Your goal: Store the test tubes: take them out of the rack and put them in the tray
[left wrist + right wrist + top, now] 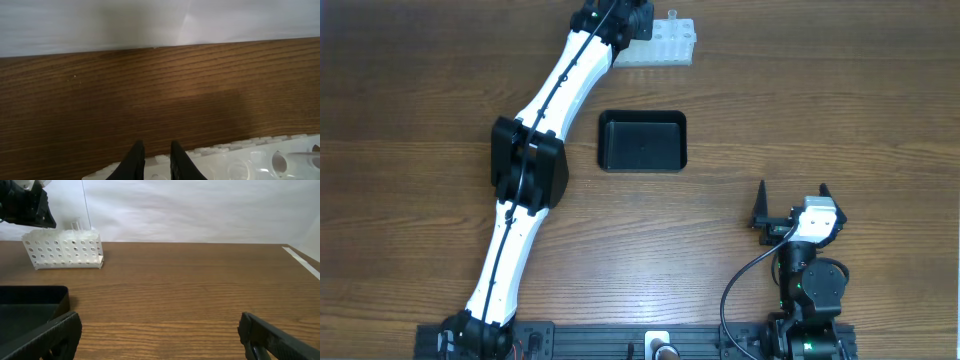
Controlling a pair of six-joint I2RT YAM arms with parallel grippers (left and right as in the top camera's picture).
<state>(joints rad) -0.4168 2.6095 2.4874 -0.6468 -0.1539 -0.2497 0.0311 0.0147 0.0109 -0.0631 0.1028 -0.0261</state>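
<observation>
Left hand narrowly open over rack; right hand (near tray) wide open.

The left arm rises from its base at 7 o'clock and stretches long toward 12 o'clock, bending slightly at its black elbow. The left gripper is far out at 12 o'clock, with its fingers only narrowly parted. The right arm sits folded over its base at 5 o'clock. The right gripper points toward 12 o'clock, its jaws spread wide.
</observation>
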